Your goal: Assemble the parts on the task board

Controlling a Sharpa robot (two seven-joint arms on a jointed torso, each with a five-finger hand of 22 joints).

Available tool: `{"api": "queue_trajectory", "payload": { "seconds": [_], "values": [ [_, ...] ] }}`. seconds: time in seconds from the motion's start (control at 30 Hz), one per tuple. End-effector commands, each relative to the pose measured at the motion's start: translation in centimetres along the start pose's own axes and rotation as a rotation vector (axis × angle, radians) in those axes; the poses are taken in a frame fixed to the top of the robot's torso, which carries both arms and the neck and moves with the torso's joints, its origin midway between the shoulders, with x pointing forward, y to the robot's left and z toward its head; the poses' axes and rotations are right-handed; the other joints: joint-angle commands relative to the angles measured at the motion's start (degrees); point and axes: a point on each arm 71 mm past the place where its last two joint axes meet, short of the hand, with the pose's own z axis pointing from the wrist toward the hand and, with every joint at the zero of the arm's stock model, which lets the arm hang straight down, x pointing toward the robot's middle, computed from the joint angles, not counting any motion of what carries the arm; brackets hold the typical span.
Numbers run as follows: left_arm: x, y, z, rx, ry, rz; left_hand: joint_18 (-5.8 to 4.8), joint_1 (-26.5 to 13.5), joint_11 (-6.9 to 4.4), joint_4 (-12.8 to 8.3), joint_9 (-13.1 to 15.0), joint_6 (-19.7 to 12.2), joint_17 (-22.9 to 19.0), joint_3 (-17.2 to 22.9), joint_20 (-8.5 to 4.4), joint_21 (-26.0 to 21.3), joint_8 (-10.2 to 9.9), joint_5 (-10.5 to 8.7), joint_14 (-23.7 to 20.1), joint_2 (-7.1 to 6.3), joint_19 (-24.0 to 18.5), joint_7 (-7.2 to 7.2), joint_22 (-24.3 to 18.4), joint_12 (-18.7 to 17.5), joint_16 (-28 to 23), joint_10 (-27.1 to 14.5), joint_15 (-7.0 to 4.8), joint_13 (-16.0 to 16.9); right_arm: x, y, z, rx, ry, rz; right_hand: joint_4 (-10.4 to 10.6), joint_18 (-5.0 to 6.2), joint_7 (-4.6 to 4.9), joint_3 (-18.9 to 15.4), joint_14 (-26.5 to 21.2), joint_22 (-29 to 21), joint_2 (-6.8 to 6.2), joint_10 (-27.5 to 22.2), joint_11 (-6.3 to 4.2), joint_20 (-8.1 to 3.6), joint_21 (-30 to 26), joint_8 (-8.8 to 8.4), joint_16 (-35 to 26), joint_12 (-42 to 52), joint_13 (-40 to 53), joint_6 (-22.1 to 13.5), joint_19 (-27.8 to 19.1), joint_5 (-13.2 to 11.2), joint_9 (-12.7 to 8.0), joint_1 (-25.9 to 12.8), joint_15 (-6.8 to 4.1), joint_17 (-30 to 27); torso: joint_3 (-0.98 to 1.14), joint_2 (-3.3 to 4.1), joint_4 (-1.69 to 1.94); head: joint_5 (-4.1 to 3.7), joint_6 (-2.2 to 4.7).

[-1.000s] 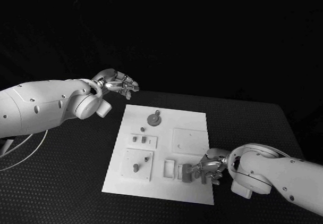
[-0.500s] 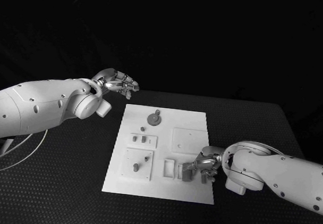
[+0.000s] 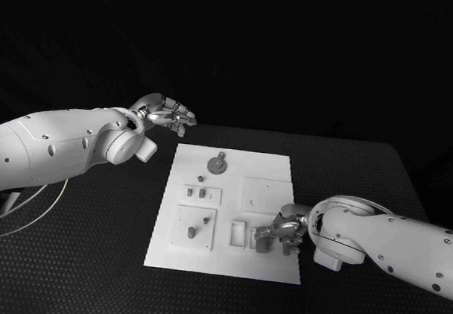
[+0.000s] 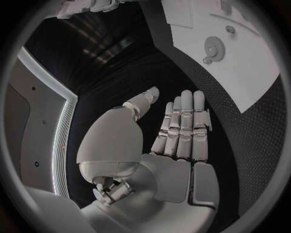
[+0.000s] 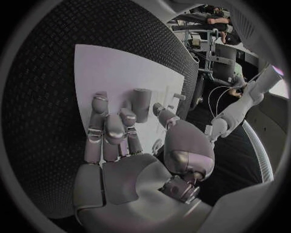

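The white task board (image 3: 265, 265) lies in the middle of the black table. On it are a round gear part (image 3: 217, 165), small pieces in a little frame (image 3: 195, 194) and a peg (image 3: 190, 233). My right hand (image 3: 286, 232) hovers low over the board's near right area. Its fingers curl down onto a grey upright part (image 3: 262, 243); whether they grip it is hidden. In the right wrist view the right hand (image 5: 121, 131) bends its fingers over the board (image 5: 97, 68). My left hand (image 3: 167, 114) hangs beyond the board's far left corner; the left wrist view shows the left hand (image 4: 179, 131) flat and holding nothing, the gear (image 4: 214, 47) ahead.
A narrow slot plate (image 3: 238, 234) and a square plate (image 3: 266, 195) sit on the board beside my right hand. Bare black table surrounds the board. A cable (image 3: 27, 213) loops at the table's left side.
My right hand has crept a little leftward and farther onto the board over the grey part. The left hand has hardly moved.
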Motion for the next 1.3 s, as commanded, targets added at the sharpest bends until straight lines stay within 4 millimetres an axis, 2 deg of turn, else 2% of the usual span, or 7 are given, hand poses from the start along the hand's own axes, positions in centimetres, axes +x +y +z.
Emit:
{"api": "queue_trajectory", "payload": {
  "seconds": [0.03, 0.13, 0.43, 0.53, 0.67, 0.83, 1.3],
  "values": [
    [0.2, -0.2, 0.0, 0.012, 0.013, -0.01, 0.66, -0.6, 0.19, 0.4, -0.1, -0.4, 0.1, 0.1, -0.27, -0.3, 0.2, 0.22, 0.4, 0.24, 0.3, 0.09, 0.1, 0.4, -0.2, -0.2, 0.01, 0.0, 0.2, -0.1, 0.1, 0.024, 0.016, -0.017, -0.7, 0.83, 0.5, 0.1, 0.1, 1.3, 0.75, -0.2, 0.41, -0.19, 0.4, -0.28, 0.4, 0.4, -0.1, 0.2, -0.1, 0.1, -0.1, 0.4, 0.39, -0.1, -0.02, -0.01, -0.06, -0.03, -0.05],
    [0.2, -0.2, 0.0, 0.012, 0.013, -0.01, 0.66, -0.6, 0.19, 0.4, -0.1, -0.4, 0.1, 0.1, -0.27, -0.3, 0.2, 0.22, 0.4, 0.24, 0.3, 0.09, 0.1, 0.4, -0.2, -0.2, 0.01, 0.0, 0.3, -0.1, 0.2, 0.026, 0.021, -0.021, -2.0, 0.83, 0.52, -0.2, 0.1, 1.3, 1.58, -0.2, 0.43, -0.14, 0.6, -0.39, 0.5, 0.5, -0.1, 0.3, -0.2, 0.1, -0.1, 0.8, 0.41, -0.1, 0.0, -0.02, -0.05, -0.04, -0.14],
    [0.0, -0.1, 0.0, 0.011, 0.008, -0.009, 0.66, -0.6, 0.19, 0.4, -0.1, -0.4, 0.1, 0.0, -0.27, -0.4, 0.2, 0.22, 0.4, 0.25, 0.3, 0.08, 0.1, 0.4, -0.3, -0.2, 0.01, 0.0, 0.8, -0.3, 0.5, 0.032, 0.009, -0.016, -7.8, 0.83, 0.43, 0.3, 0.1, 1.3, 5.87, 0.0, 0.35, -0.14, 1.2, -0.55, 0.8, 0.9, -0.3, 1.1, -0.2, 0.1, -0.1, 3.1, 0.37, -0.1, 0.07, 0.0, 0.03, 0.07, -0.24],
    [0.0, -0.1, -0.1, 0.011, 0.008, -0.009, 0.66, -0.6, 0.18, 0.4, -0.1, -0.4, 0.2, 0.0, -0.27, -0.4, 0.3, 0.22, 0.4, 0.25, 0.3, 0.08, 0.1, 0.4, -0.3, -0.2, 0.01, 0.0, 0.7, -0.5, 0.4, 0.034, -0.001, -0.011, -9.5, 0.83, 0.39, 0.2, 0.2, 1.2, 7.47, 0.1, 0.33, 0.03, 1.4, -0.51, 1.0, 1.0, -0.5, 1.5, -0.2, 0.1, -0.1, 3.4, 0.36, 0.0, -0.02, -0.05, -0.08, 0.05, -0.17],
    [0.1, -0.2, 0.0, 0.011, 0.009, -0.009, 0.66, -0.6, 0.18, 0.4, -0.1, -0.4, 0.2, 0.0, -0.27, -0.4, 0.3, 0.22, 0.4, 0.25, 0.3, 0.08, 0.1, 0.4, -0.3, -0.2, 0.01, 0.0, 0.7, -0.6, 0.3, 0.033, -0.008, -0.004, -10.4, 0.83, 0.31, 0.1, 0.3, 1.2, 8.42, 0.3, 0.26, 0.12, 1.5, -0.44, 1.1, 1.1, -0.6, 1.9, -0.2, 0.1, 0.0, 3.0, 0.31, 0.2, -0.07, -0.05, -0.04, 0.11, -0.14],
    [0.0, -0.1, 0.0, 0.01, 0.006, -0.009, 0.66, -0.6, 0.18, 0.4, -0.1, -0.4, 0.2, 0.0, -0.27, -0.4, 0.3, 0.23, 0.4, 0.25, 0.3, 0.08, 0.1, 0.4, -0.3, -0.2, 0.01, 0.0, 0.7, -0.8, 0.1, 0.032, -0.007, 0.013, -11.0, 0.83, 0.23, -0.2, 0.4, 1.2, 8.93, 0.5, 0.19, 0.18, 1.6, -0.45, 1.2, 1.2, -0.8, 2.3, -0.2, 0.1, 0.0, 2.1, 0.25, 0.4, 0.1, -0.01, -0.04, 0.17, -0.03],
    [0.0, -0.1, 0.0, 0.008, 0.005, -0.008, 0.66, -0.6, 0.18, 0.4, -0.2, -0.4, 0.2, 0.0, -0.28, -0.4, 0.3, 0.24, 0.4, 0.24, 0.3, 0.07, 0.1, 0.4, -0.3, -0.2, 0.0, 0.0, -1.6, -0.8, -2.4, 0.005, -0.071, 0.046, -11.3, 0.83, 0.08, -0.2, 0.8, 1.2, 9.14, 0.8, 0.05, 0.1, 1.8, -0.37, 1.5, 1.3, -0.9, 2.8, 0.0, 0.1, 0.0, 1.3, 0.14, 1.0, 0.0, -0.1, -0.16, 0.12, 0.16]
  ]
}}
